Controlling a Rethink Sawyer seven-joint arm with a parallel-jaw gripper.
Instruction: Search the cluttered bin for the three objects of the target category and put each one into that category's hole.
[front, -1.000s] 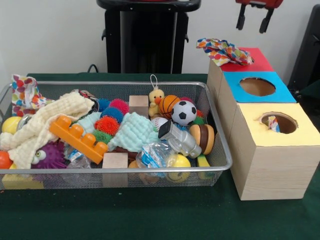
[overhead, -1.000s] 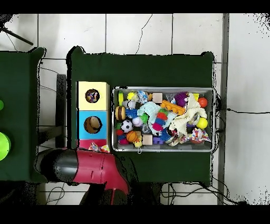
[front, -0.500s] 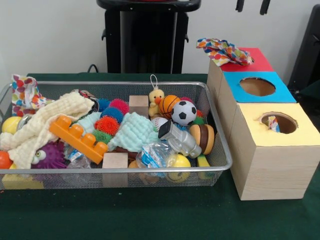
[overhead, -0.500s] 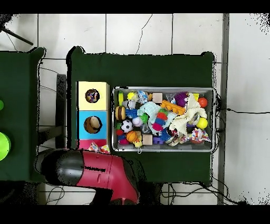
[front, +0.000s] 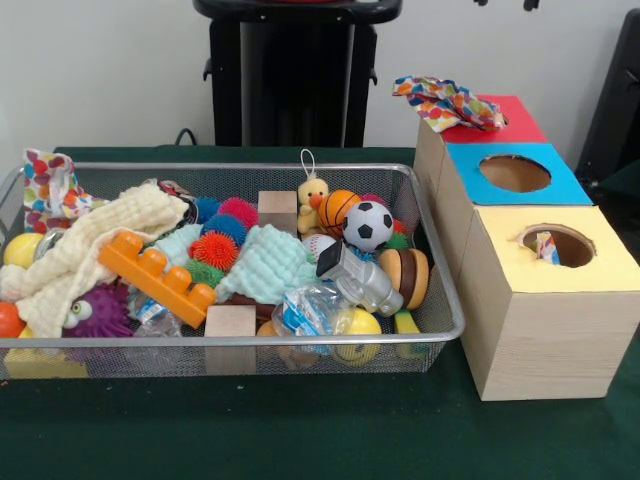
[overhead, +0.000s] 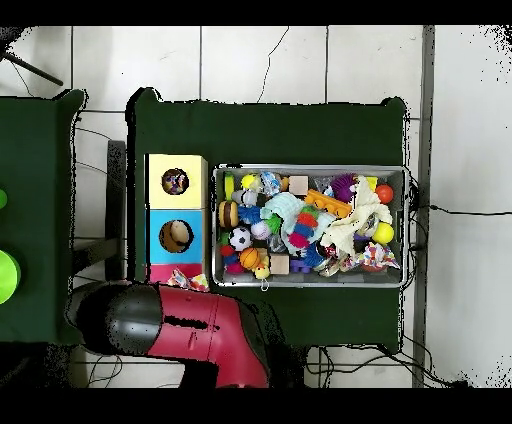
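Note:
Only the two dark tips of my gripper (front: 506, 3) show at the top edge of the front view, apart and empty, high above the red box (front: 510, 118). A polka-dot cloth (front: 447, 100) lies bunched on that box's top and hangs over its edge; from above the cloth (overhead: 183, 281) shows beside my red arm (overhead: 185, 325). The wire bin (front: 440, 300) holds another polka-dot cloth (front: 50, 185) on its left rim, a cream cloth (front: 90, 250) and a mint cloth (front: 265, 262), among balls, blocks and toys.
A blue box (front: 515, 172) and a yellow box (front: 560, 260) with round holes stand in a row before the red one; something small sits in the yellow hole. The bin also holds a soccer ball (front: 368, 224), an orange brick (front: 155, 275) and a duck (front: 313, 200).
My gripper has risen until only its tips show at the top edge of the front view. Seen from above, the arm has shifted slightly to the right. Nothing in the bin moved.

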